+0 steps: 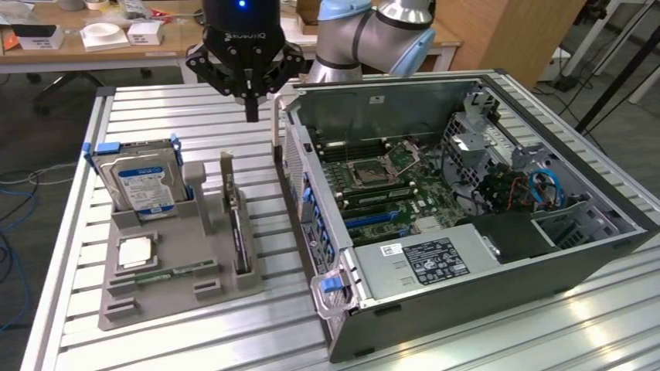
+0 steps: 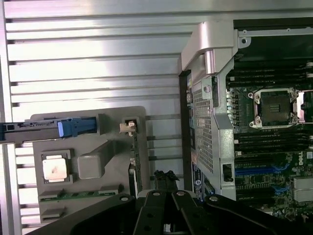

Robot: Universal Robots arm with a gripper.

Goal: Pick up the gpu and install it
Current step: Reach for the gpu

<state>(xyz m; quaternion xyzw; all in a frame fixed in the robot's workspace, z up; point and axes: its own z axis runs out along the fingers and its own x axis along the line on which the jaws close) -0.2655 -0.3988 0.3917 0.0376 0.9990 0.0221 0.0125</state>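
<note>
The gpu (image 1: 239, 232) is a thin dark card standing on edge in a slot of the grey holder tray (image 1: 165, 297), with its silvery bracket (image 1: 227, 176) at the far end. In the wrist view the gpu (image 2: 137, 161) appears edge-on, its bracket tab (image 2: 128, 127) beside it. My gripper (image 1: 250, 110) hangs above the table between the card and the case's side. Its fingers are shut with nothing between them. My gripper (image 2: 164, 180) sits just off the card's edge in the wrist view.
An open computer case (image 1: 577, 255) lies on the exterior view's right, its motherboard (image 1: 392, 193) exposed. The tray also holds a hard drive in a blue carrier (image 1: 144, 182), a CPU (image 1: 135, 252) and a green memory stick (image 1: 170, 273). A desk stands behind.
</note>
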